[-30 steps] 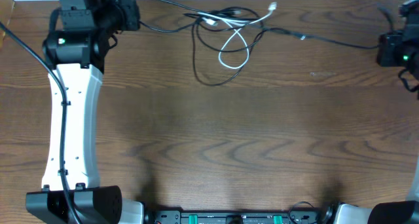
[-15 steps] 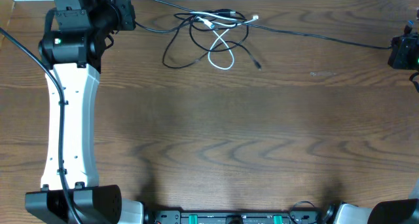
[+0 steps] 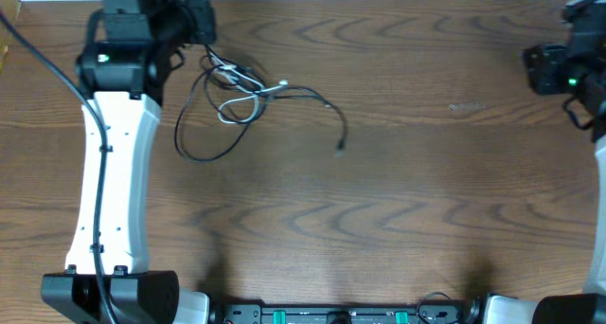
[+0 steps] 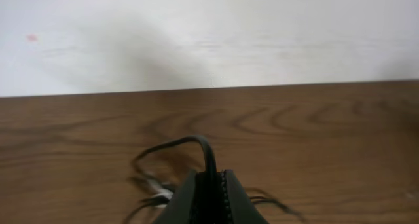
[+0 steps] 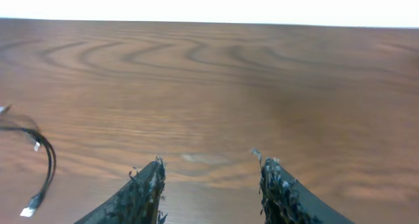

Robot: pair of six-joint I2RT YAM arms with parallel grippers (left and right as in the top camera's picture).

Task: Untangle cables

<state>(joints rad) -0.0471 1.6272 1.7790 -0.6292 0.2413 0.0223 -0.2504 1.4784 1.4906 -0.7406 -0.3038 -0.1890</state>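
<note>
Overhead view: the cables (image 3: 237, 92) hang in one loose knot from my left tool, above the far left part of the tabletop (image 3: 398, 220), just beside my left arm (image 3: 114, 163); a white cable (image 3: 256, 95) is wound through the black ones, a black loop (image 3: 194, 146) sags toward me, and one thin strand runs out to the right and ends in a small plug (image 3: 340, 148) hanging free.

My left tool (image 4: 211, 192) is clenched on a black cable (image 4: 201, 143), which arches up out of the closed tips; I judge this grip is there to anchor one end so the rest can be drawn away from it.

My right tool (image 5: 211, 166) is released, its jaws standing apart with only bare wood between them; it sits at the far right, well apart from the knot, with just a cable end showing at the left margin of its wrist view.

Room: the knot hangs near the far edge of the tabletop, so pulling farther back risks dragging cord over the edge; the middle, the near side and the whole stretch to my right tool are bare wood, so I judge the safest direction for spreading strands is rightward and toward me; my own left arm hems the knot on its left side.
</note>
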